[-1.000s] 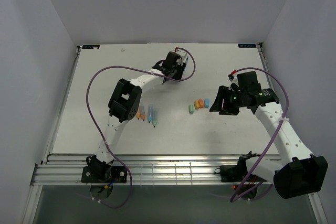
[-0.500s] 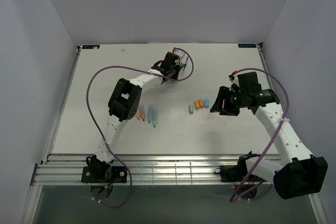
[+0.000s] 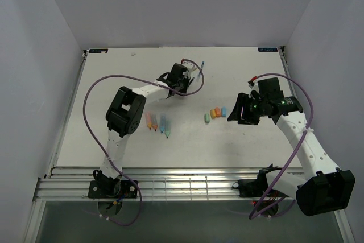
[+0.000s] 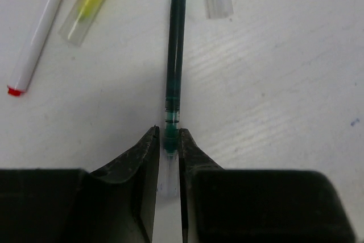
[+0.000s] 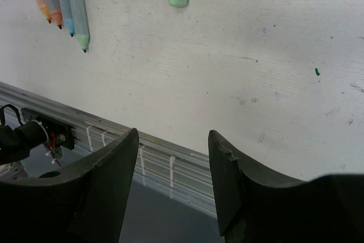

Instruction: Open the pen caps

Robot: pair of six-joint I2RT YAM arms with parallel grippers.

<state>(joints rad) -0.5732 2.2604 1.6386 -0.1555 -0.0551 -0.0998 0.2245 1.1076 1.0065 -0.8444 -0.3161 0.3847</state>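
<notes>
The left gripper (image 4: 169,140) is at the far middle of the table (image 3: 256,152), its two fingers closed to a narrow slit and pinching the near, clear end of a thin green pen (image 4: 173,55) that lies flat and points away from it. To the left of that pen lie a yellow see-through pen (image 4: 88,7) and a white marker (image 4: 34,35) with red ends. Four loose caps sit side by side in the middle of the table: a pale green cap (image 3: 207,118), a yellow-orange cap, an orange cap (image 3: 214,113) and a blue cap (image 3: 223,111). The right gripper (image 5: 173,135) hovers just right of them, jaws spread wide and holding nothing. Four uncapped pens (image 5: 62,1) lie together in a row, well apart from the caps.
</notes>
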